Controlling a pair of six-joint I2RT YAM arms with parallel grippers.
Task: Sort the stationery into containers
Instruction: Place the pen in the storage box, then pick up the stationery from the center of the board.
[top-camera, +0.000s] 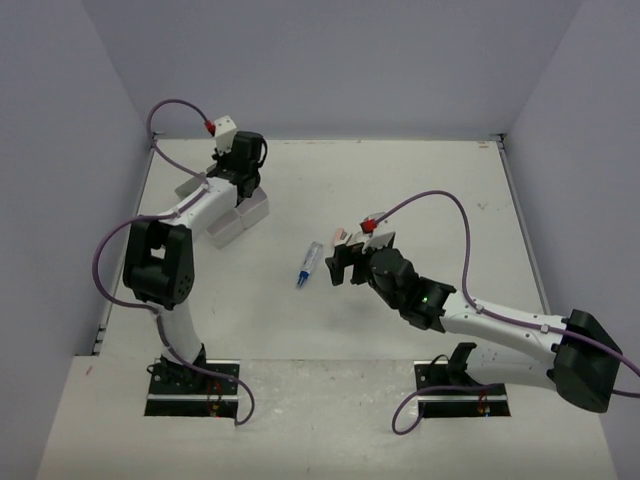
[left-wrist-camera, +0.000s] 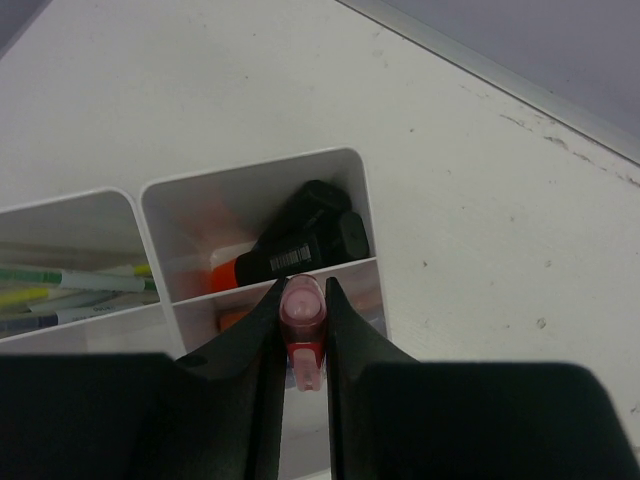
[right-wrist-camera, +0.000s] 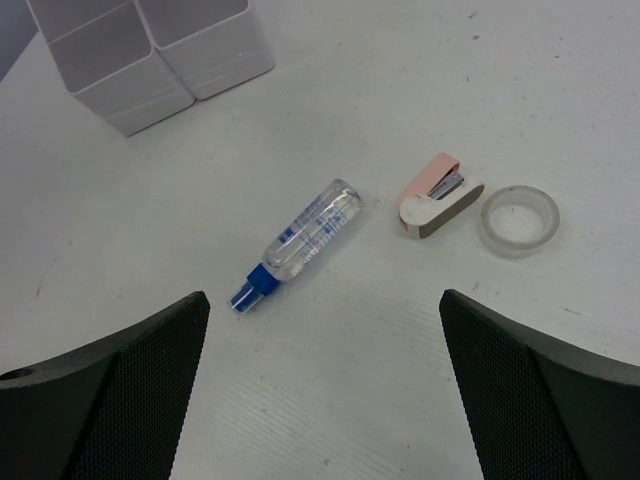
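My left gripper is shut on a pink highlighter, cap end down, just above the white four-compartment tray. One compartment holds black markers and an orange highlighter; the one to its left holds thin pens. In the top view the left gripper hangs over the tray at the back left. My right gripper is open and empty above the table. Ahead of it lie a clear glue pen with a blue cap, a small pink-and-white stapler and a clear tape roll.
The glue pen lies mid-table just left of the right gripper. The tray also shows at the top left of the right wrist view. Grey walls close the table at the back and both sides.
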